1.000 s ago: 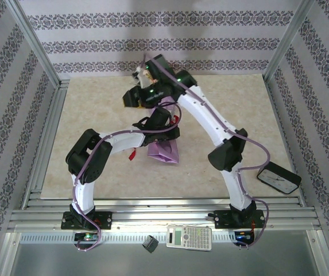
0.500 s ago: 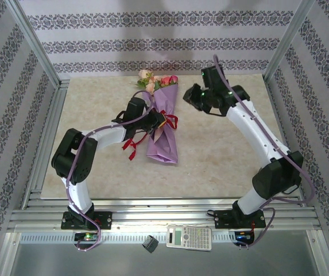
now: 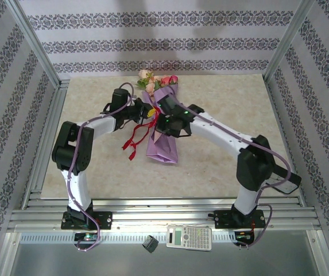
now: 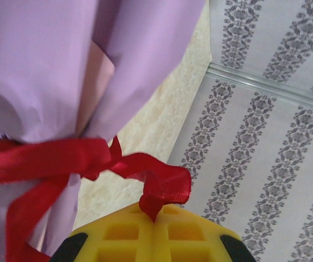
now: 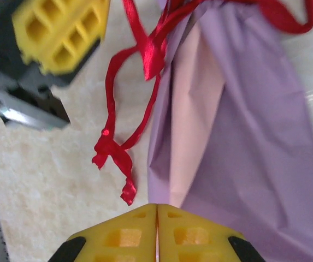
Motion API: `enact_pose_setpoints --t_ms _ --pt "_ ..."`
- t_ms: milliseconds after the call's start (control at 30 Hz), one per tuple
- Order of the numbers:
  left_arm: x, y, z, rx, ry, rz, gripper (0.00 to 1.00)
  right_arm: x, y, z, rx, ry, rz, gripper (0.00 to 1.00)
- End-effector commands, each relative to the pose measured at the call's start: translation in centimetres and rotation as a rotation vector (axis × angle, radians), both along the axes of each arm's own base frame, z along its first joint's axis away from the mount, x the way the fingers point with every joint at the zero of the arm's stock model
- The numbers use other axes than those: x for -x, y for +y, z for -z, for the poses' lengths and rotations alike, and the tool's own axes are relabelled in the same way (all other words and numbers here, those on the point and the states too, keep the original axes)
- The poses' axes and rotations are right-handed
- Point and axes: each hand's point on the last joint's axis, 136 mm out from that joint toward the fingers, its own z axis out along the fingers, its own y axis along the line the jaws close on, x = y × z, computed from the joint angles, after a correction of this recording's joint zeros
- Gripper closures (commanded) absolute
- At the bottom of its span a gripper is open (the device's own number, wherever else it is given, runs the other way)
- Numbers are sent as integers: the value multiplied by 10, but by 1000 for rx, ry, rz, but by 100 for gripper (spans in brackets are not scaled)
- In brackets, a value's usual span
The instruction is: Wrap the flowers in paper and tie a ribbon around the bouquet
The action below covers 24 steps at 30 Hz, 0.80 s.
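Bouquet (image 3: 161, 148): lilac paper cone of roses.
Left gripper (image 4: 152, 215): pinching curly red ribbon (image 4: 47, 161).
Right gripper (image 5: 157, 212): closed, empty.

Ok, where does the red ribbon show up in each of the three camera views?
Top external: ribbon mid-picture, looping left off the bouquet's middle.
Left wrist: ribbon lower left, banded across the purple paper, one end running into the left gripper at the bottom.
Right wrist: ribbon top centre, tails trailing down left of the paper.
Shared landmark: the purple paper, with the ribbon against it in every view.
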Motion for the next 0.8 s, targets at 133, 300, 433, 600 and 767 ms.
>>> enact_pose_setpoints --t_ms 133,300,433,600,767 --pt "-16 20 -1 75 27 59 100 1 53 1 57 -33 11 86" --pt "-26 29 10 98 28 70 100 6 70 24 129 16 69 78" --pt "-34 33 16 116 31 74 100 0 71 45 211 23 140 68" --pt "-42 35 18 137 23 70 100 -15 70 71 286 16 176 67" --pt "-47 39 19 144 21 55 100 -23 73 88 327 15 185 67"
